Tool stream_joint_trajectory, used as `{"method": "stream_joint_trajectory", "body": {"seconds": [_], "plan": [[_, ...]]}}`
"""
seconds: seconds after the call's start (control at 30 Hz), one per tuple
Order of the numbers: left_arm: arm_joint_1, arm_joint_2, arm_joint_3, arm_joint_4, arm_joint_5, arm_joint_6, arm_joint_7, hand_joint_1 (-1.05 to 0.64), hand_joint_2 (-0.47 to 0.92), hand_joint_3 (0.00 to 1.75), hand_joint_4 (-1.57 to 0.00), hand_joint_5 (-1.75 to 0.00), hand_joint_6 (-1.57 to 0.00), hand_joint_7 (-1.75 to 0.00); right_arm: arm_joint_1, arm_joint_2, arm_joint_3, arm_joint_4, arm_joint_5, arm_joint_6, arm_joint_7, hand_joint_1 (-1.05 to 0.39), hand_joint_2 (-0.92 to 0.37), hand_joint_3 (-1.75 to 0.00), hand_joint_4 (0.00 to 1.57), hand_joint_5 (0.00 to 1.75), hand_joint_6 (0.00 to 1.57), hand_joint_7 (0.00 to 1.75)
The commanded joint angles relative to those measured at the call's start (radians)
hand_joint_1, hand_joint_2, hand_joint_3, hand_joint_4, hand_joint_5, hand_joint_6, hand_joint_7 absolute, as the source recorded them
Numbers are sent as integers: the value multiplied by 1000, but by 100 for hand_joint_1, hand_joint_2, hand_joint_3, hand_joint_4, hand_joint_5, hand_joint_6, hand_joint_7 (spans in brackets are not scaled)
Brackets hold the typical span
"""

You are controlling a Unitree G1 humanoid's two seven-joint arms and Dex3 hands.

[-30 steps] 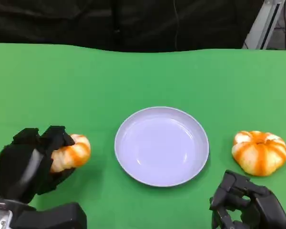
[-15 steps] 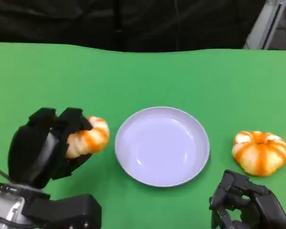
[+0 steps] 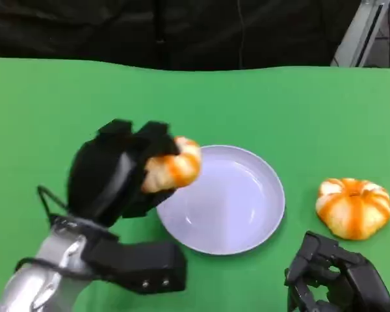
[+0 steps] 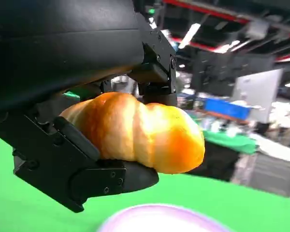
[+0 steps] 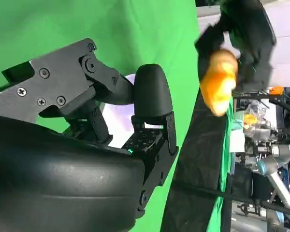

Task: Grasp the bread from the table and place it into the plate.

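My left hand [image 3: 117, 174] holds an orange-and-cream bread roll [image 3: 172, 165] in the air over the left rim of the lilac plate [image 3: 247, 214]. In the left wrist view the bread roll [image 4: 140, 133] sits between the black fingers [image 4: 87, 164], with the plate's rim [image 4: 159, 222] just below. A second, pumpkin-shaped bread [image 3: 353, 207] lies on the green table right of the plate. My right hand [image 3: 338, 279] rests low at the front right, its fingers curled in with nothing in them. The right wrist view shows the carried roll [image 5: 219, 81] in the distance.
The green table [image 3: 260, 104] runs back to a dark curtain at its far edge. A metal stand [image 3: 364, 29] rises at the back right.
My left hand has lifted the bread roll and carried it right, from the table's left side to above the plate's left rim. The right hand and the pumpkin-shaped bread stayed put.
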Motion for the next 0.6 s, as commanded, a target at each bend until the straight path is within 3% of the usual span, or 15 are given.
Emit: {"method": "stream_joint_trajectory", "body": {"seconds": [0.03,0.23,0.6], "plan": [[-70,-41,-30,117,0,-5,9,-10,55,93,-75,-175,-66,-175,17,-6,1,-20,0,15,-9,-14,-69,-97,77,175,74,150],[-130,-87,-62,196,3,1,11,-12,58,95,-73,-175,-65,-175,28,-10,6,-44,-17,32,-25,-14,-69,-96,77,175,74,151],[-138,-88,-69,207,-1,1,17,-13,58,93,-73,-175,-64,-175,31,-9,6,-53,-21,41,-27,-14,-69,-96,78,175,74,152]]}}
